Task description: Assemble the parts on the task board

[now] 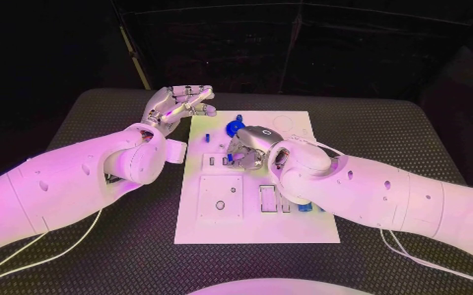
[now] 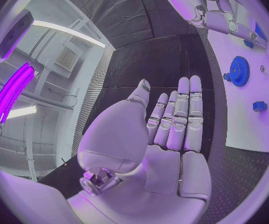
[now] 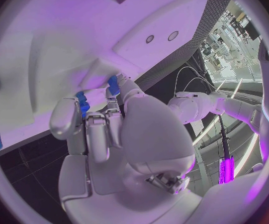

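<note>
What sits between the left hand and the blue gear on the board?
Head view: a short stretch of white task board separates left hand from blue gear; nothing else there.

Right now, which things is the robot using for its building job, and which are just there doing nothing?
For the job:
- task board
- blue gear standing on the board
- small blue part at the right hand's fingertips
- small blue block on the board
- left hand, held open beside the board

Just there:
- black table
- cables hanging from the arms

A black table stands before dark curtained walls, with ceiling light strips overhead.
</note>
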{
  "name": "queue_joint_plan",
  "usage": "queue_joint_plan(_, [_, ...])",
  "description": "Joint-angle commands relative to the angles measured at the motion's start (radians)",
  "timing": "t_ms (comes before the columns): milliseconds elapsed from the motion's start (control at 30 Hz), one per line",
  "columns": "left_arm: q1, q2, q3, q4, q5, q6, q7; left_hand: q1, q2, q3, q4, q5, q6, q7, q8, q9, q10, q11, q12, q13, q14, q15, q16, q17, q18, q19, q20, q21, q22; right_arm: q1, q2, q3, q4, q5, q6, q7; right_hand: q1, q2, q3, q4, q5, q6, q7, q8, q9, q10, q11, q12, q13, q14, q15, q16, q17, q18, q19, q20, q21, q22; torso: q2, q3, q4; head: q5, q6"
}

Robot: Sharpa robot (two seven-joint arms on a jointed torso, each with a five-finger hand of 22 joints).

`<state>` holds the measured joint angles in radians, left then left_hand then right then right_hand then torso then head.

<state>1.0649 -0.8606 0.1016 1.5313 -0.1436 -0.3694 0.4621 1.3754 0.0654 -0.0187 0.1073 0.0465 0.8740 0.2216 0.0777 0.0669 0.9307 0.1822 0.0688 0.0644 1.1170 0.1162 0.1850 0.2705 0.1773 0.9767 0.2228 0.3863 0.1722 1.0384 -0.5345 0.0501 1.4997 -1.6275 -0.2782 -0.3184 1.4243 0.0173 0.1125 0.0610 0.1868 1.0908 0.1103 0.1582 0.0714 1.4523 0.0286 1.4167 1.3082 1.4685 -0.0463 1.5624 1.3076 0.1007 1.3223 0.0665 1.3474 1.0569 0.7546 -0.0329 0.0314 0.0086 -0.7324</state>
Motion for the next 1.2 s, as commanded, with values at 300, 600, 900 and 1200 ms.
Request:
queue_joint_plan(300, [0.001, 0.001, 0.001, 0.001, -0.003, 0.012, 0.004, 0.001, 0.009, -0.003, -0.006, 0.004, 0.005, 0.004, -0.006, -0.001, -0.005, 0.000, -0.004, -0.001, -0.001, 0.005, -0.008, 0.002, 0.003, -0.006, 0.001, -0.003, -0.002, -0.006, -0.002, -0.004, 0.002, -0.014, 0.048, -0.038, -0.007, 0.003, 0.005, 0.003, 0.008, 0.001, 0.001, 0.000, 0.005, -0.007, 0.002, -0.007, 0.078, 0.097, 0.008, 0.000, 0.240, -0.005, -0.002, 0.004, -0.004, -0.002, 0.000, 0.0000, 0.0002, 0.000, -0.001])
queue_joint_plan(600, [0.000, 0.001, 0.001, 0.001, -0.003, 0.013, 0.003, 0.001, 0.009, -0.003, -0.006, 0.004, 0.005, 0.004, -0.006, -0.001, -0.005, 0.000, -0.004, -0.001, -0.001, 0.005, -0.008, 0.002, 0.003, -0.006, 0.001, -0.003, -0.002, -0.007, -0.002, -0.004, 0.002, -0.017, 0.072, -0.046, -0.027, -0.013, 0.002, 0.011, 0.009, -0.010, 0.006, -0.009, 0.001, -0.010, 0.005, -0.011, 0.074, 0.097, 0.011, 0.000, 0.239, -0.004, -0.004, 0.006, -0.007, -0.006, 0.000, 0.0000, 0.0003, 0.001, 0.001])
queue_joint_plan(900, [0.000, 0.001, 0.001, 0.000, -0.003, 0.013, 0.002, 0.000, 0.009, -0.003, -0.006, 0.004, 0.005, 0.005, -0.007, -0.001, -0.006, 0.000, -0.004, -0.001, -0.002, 0.005, -0.009, 0.003, 0.003, -0.006, 0.001, -0.004, -0.002, -0.009, -0.004, -0.004, 0.006, -0.029, 0.067, -0.051, -0.052, -0.036, -0.001, 0.023, 0.023, -0.023, 0.013, -0.019, -0.002, -0.013, 0.011, -0.016, 0.071, 0.097, 0.016, 0.000, 0.240, -0.004, -0.004, 0.011, -0.009, -0.007, 0.000, 0.0002, -0.0005, 0.002, 0.000])
queue_joint_plan(1200, [0.000, 0.002, 0.001, -0.001, -0.003, 0.013, 0.002, 0.000, 0.009, -0.003, -0.006, 0.004, 0.005, 0.005, -0.007, -0.001, -0.006, 0.000, -0.004, -0.001, -0.002, 0.005, -0.009, 0.003, 0.003, -0.006, 0.001, -0.004, -0.002, -0.011, -0.005, -0.004, 0.007, -0.036, 0.056, -0.057, -0.068, -0.049, -0.005, 0.031, 0.020, -0.030, 0.016, -0.025, -0.003, -0.016, 0.014, -0.019, 0.068, 0.097, 0.019, 0.000, 0.240, -0.004, -0.004, 0.013, -0.010, -0.008, 0.000, 0.0004, -0.0004, 0.002, -0.001])
